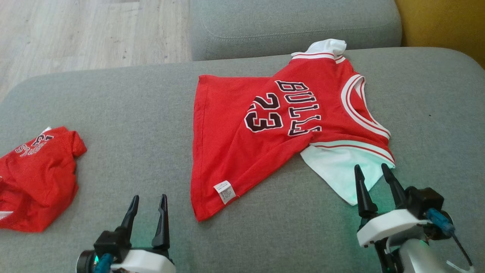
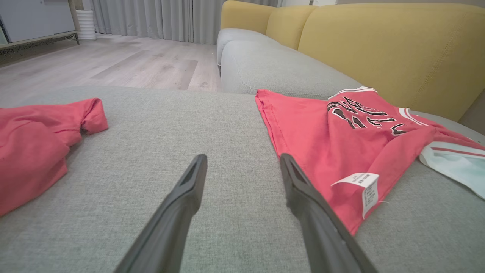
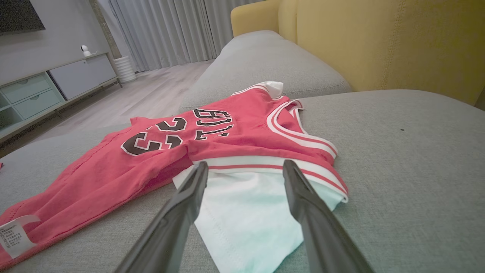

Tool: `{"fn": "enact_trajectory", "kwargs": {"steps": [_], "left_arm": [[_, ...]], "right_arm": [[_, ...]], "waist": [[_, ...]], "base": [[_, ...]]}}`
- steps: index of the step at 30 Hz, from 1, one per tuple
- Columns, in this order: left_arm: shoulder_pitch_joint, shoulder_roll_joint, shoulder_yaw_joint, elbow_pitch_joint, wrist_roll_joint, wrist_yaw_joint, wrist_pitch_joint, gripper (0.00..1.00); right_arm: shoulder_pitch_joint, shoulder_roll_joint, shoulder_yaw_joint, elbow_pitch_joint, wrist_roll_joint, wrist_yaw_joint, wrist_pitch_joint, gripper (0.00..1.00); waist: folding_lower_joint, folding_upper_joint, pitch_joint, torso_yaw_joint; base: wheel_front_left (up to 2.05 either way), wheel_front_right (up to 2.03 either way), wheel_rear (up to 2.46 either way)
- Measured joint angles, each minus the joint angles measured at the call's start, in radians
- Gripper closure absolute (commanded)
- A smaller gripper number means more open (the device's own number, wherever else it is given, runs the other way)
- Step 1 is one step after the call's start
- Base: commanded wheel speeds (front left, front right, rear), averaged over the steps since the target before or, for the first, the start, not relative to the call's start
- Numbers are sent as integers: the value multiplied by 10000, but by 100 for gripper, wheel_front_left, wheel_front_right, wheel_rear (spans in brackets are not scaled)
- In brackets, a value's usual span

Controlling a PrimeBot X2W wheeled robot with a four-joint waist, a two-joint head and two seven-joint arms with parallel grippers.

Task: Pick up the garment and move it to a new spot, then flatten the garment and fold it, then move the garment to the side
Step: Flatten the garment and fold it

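The garment [image 1: 265,129] is a red jersey with white sleeves, reading "BULLS 23". It lies spread on the grey sofa seat [image 1: 132,106], its near sleeve white and its label at the hem corner. My left gripper [image 1: 149,199] is open and empty above bare cushion, just left of the hem corner [image 2: 356,189]. My right gripper [image 1: 373,168] is open above the white sleeve [image 3: 250,216], holding nothing. Both wrist views show the jersey [image 2: 341,140] [image 3: 182,151] lying loose.
A second red garment [image 1: 36,178] lies crumpled at the seat's left edge, also in the left wrist view [image 2: 34,144]. A grey cushion [image 1: 295,26] and yellow backrest [image 1: 443,26] bound the far side. Wooden floor [image 1: 91,34] lies beyond the left.
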Motion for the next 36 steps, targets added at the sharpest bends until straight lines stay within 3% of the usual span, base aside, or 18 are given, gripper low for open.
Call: {"fn": "enact_trajectory", "kwargs": {"steps": [6,15,20,29,36], "left_arm": [[-24,-2,-230,186,-675,-209,0,0],[-424,-15,-2650,1323,-3634,-351,2,0],[-1036,-25,-3511,1496,-4874,-353,2,0],[-1786,-65,-3365,2606,-5175,-351,-31,0],[-2179,46,-4445,3091,-6048,-337,-267,0]], "right_arm": [[-1,4,0,0,-56,0,0,0],[-24,10,198,90,25,0,0,0],[-101,12,203,92,23,0,0,0],[-155,12,159,50,23,0,0,0],[-218,12,140,52,23,0,0,0]], "waist": [[1,0,46,6],[2,0,374,-100],[2,0,596,-249],[1,0,936,-483],[0,0,1012,-541]], "base": [[0,0,0],[0,0,0],[0,0,0],[0,0,0],[0,0,0]]}}
